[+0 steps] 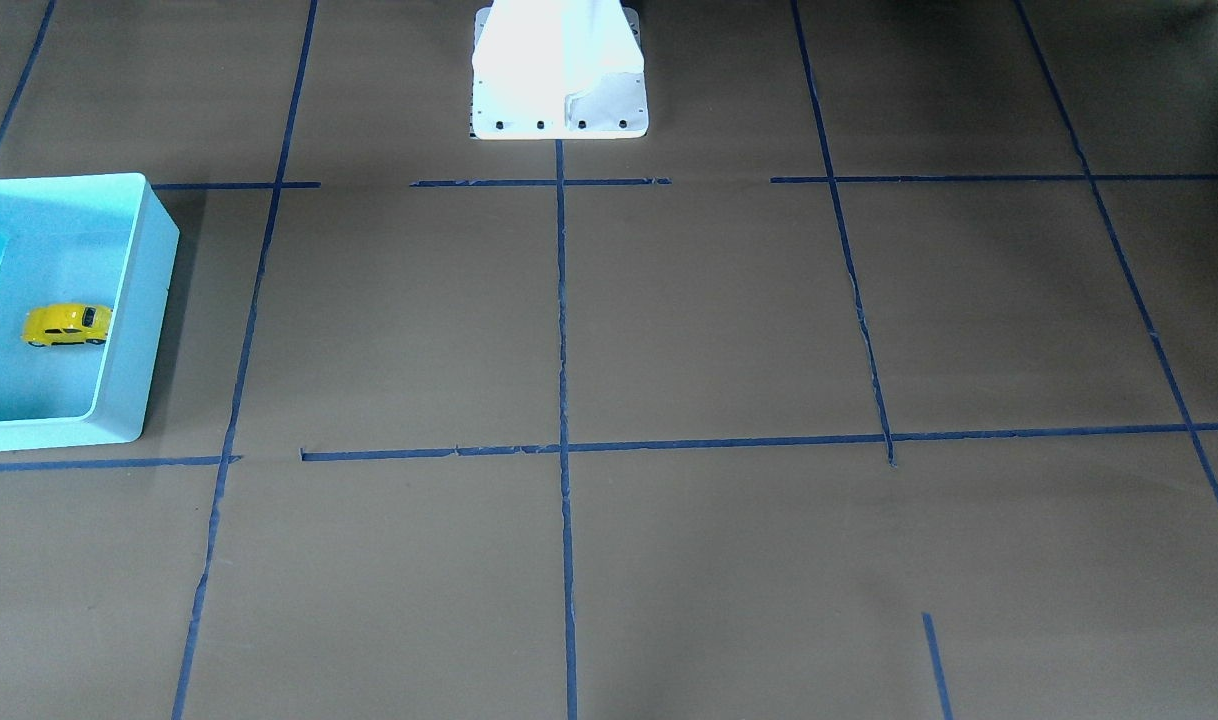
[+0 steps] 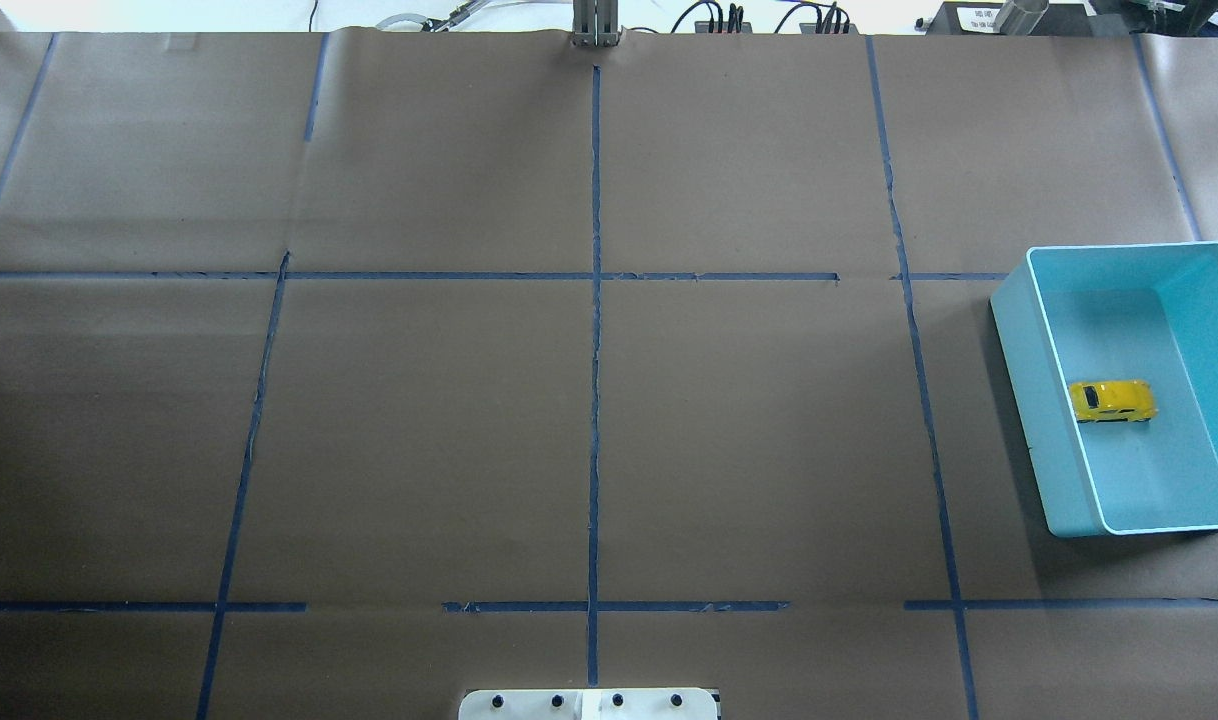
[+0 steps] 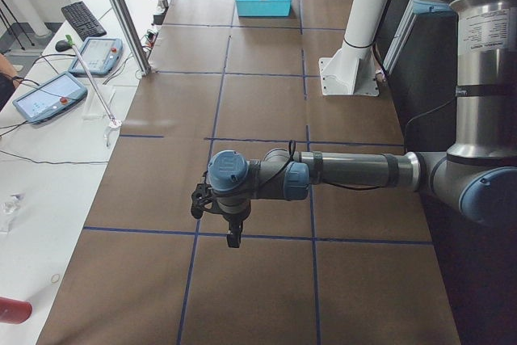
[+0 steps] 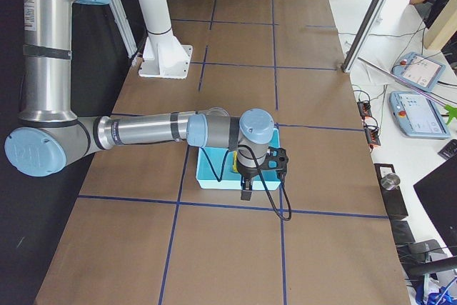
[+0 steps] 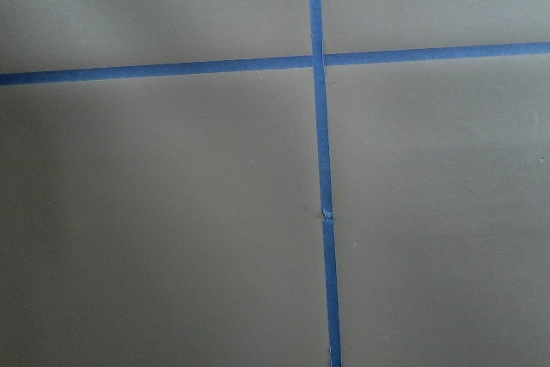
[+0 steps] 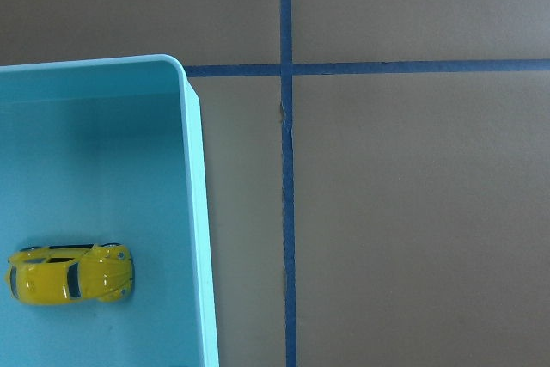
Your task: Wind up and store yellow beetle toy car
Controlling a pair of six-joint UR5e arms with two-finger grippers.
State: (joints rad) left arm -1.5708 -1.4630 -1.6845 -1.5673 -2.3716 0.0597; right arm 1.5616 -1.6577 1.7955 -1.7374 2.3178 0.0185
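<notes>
1. The brown paper-covered table with its blue tape grid point(image 2: 419, 420) takes most of every view.
2. The right arm reaches out above the rectangular teal plastic bin point(image 2: 1019, 400). The right gripper point(image 4: 246, 192) hangs over its edge, and I cannot tell how the jaws stand.
3. The left gripper point(image 3: 230, 236) hovers over bare paper, well apart from the bin. Its jaws are unreadable too.
4. The tiny yellow beetle toy car point(image 2: 1112, 400) sits on the bin floor, near one long wall.
5. My call: it looks stored. Whether it is wound, nothing shows. If not, the right gripper must drop in and pinch its sides.
6. No writing is readable anywhere.
</notes>
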